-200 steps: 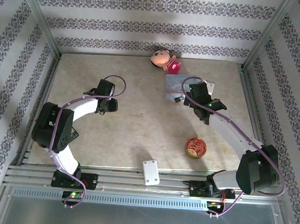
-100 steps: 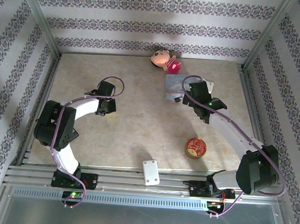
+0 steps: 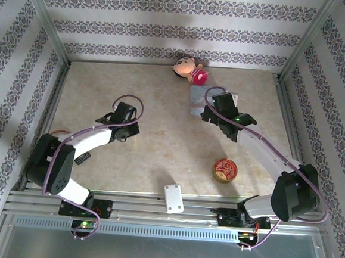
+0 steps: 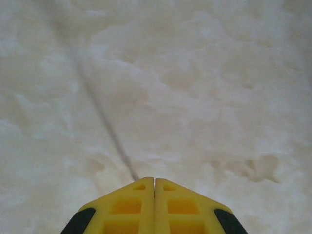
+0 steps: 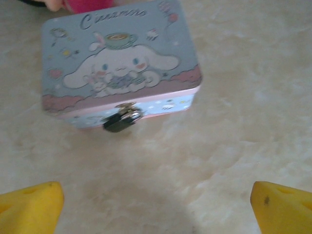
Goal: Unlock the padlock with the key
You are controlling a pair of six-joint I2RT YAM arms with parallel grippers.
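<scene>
Just ahead of the wide-spread right claw (image 5: 156, 208), the tiny padlock (image 5: 119, 121) on the tin (image 5: 117, 63) looks stiff and slippery; pinch its body.

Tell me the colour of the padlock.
The padlock is dark grey-brown, clearest in the right wrist view.

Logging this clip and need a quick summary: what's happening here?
The right gripper is open and faces the pale-blue tin, with the small dark padlock hanging on the tin's front clasp. It touches neither. The left gripper is shut above bare table, apart from the tin. A thin dark line runs from its fingertips, too blurred to say whether it is the key.
</scene>
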